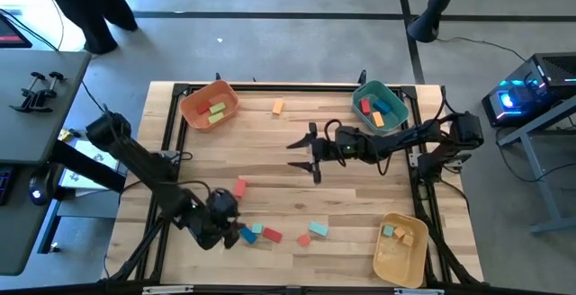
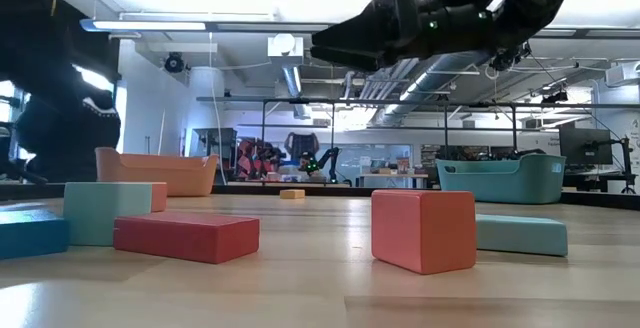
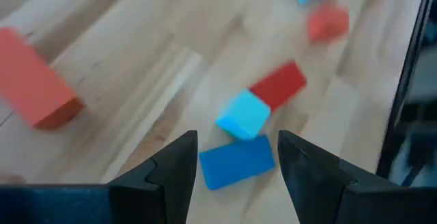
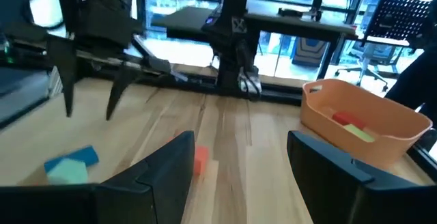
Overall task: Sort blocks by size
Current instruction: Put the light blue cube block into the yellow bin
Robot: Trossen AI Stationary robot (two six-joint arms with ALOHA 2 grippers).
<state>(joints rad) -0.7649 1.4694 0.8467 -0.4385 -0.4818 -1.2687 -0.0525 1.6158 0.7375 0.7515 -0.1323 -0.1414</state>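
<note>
On the table [image 2: 330, 288], a red cube [image 2: 423, 229] stands nearest the camera. Left of the cube lies a flat red bar [image 2: 186, 236], with a teal block [image 2: 106, 212] behind it. A teal bar [image 2: 520, 234] lies just right of the cube. Above it hangs a dark arm [image 2: 440, 13]. An orange bin [image 2: 155, 172] stands far left of the cube, a teal bin [image 2: 503, 180] far right.

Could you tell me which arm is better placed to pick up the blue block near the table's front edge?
Left: the open left gripper hangs directly over the blue block, while the right gripper is open above mid-table.

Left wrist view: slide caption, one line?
Open left gripper poised over a blue block, teal block and red block just beyond.
</note>
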